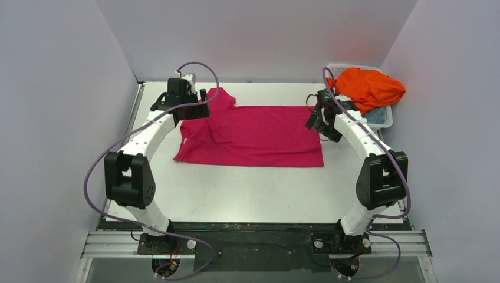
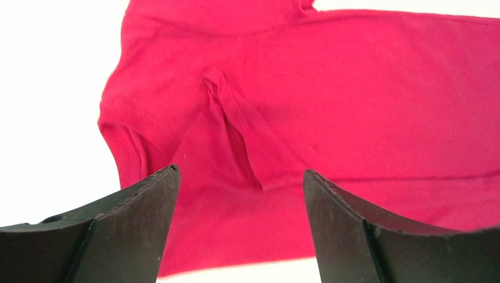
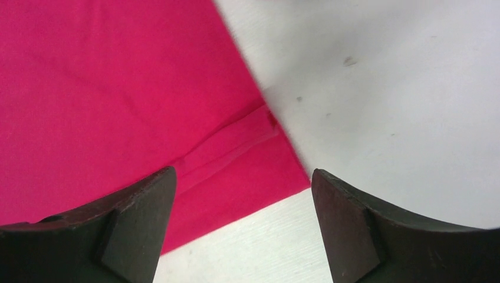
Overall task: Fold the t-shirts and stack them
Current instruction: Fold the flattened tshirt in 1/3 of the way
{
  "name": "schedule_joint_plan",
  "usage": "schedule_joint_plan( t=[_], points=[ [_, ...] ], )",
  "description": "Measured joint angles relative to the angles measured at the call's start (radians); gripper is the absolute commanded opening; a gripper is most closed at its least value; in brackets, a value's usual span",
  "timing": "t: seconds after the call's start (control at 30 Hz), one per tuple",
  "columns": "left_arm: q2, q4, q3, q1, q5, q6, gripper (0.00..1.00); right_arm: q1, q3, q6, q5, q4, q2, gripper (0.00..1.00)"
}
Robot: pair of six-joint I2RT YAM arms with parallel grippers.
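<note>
Pincers gape apart: left pincer (image 2: 240, 171) over magenta shirt's (image 1: 259, 135) sleeve, right pincer (image 3: 243, 171) at hem corner

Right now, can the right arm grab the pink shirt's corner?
Probably yes: the right gripper hangs open over a corner of the pink shirt, and nothing seems to lie between them.

Spread t-shirt (image 1: 253, 137) flat mid table (image 1: 236, 194), left gripper (image 2: 239, 174) over its far-left sleeve, right gripper (image 3: 243, 174) over its right edge, basket (image 1: 384, 121) far-right holding bundled t-shirt (image 1: 368, 87).
</note>
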Motion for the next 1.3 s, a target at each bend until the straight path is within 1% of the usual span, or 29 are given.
schedule_joint_plan(
  t=[0.13,0.2,0.33,0.5,0.67,0.83,1.07,1.2,1.3],
  points=[
    [-0.177,0.068,-0.183,0.0,0.031,-0.072,0.88,0.085,-0.02,-0.034,-0.061,0.025,-0.013,0.8],
    [-0.248,0.116,-0.302,0.0,0.038,-0.118,0.89,0.129,-0.036,-0.04,-0.106,0.048,0.0,0.8],
    [-0.253,0.169,-0.447,0.014,0.04,-0.201,0.9,0.194,-0.082,-0.03,-0.196,0.11,0.039,0.8],
    [-0.206,0.232,-0.584,0.102,0.045,-0.297,0.91,0.24,-0.135,-0.01,-0.258,0.168,0.076,0.8],
    [-0.167,0.286,-0.635,0.181,0.053,-0.344,0.92,0.246,-0.179,0.01,-0.303,0.229,0.079,0.8],
    [-0.16,0.322,-0.641,0.224,0.068,-0.364,0.93,0.245,-0.177,0.009,-0.323,0.271,0.103,0.79],
    [-0.161,0.338,-0.649,0.23,0.069,-0.369,0.94,0.223,-0.116,0.01,-0.325,0.31,0.21,0.79],
    [-0.163,0.338,-0.649,0.23,0.067,-0.369,0.94,0.198,-0.101,0.005,-0.319,0.314,0.217,0.78],
    [-0.163,0.338,-0.649,0.23,0.063,-0.371,0.95,0.168,-0.05,-0.008,-0.318,0.317,0.24,0.78]
  ],
)
